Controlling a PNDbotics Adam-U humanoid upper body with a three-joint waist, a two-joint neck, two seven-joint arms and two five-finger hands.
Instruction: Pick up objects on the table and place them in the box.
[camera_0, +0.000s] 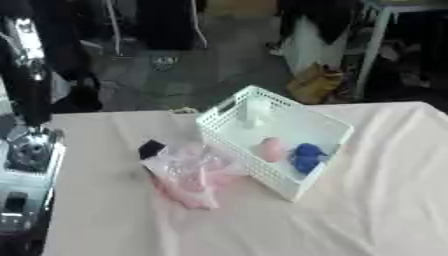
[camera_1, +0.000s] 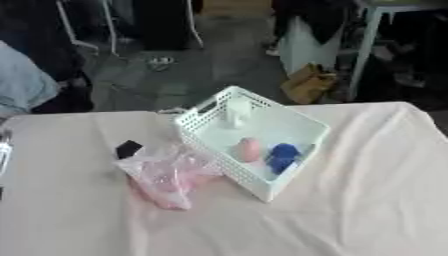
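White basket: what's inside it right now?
The white basket holds a pink egg-shaped thing, a blue thing beside it, and a pale whitish thing at the far corner. The near wall hides anything low against it.

- A pale cream cloth (camera_0: 367, 200) covers the bench, lying in soft folds.
- Beyond the far edge, a grey floor (camera_0: 175, 75) stretches back.
- A brown paper bag (camera_0: 315, 82) stands on that floor, near a pale table leg (camera_0: 372, 47).
- Thin white chair legs (camera_1: 66, 22) rise at the upper left.
- A light blue cloth shape (camera_1: 22, 82) shows at the left edge in the right eye view.
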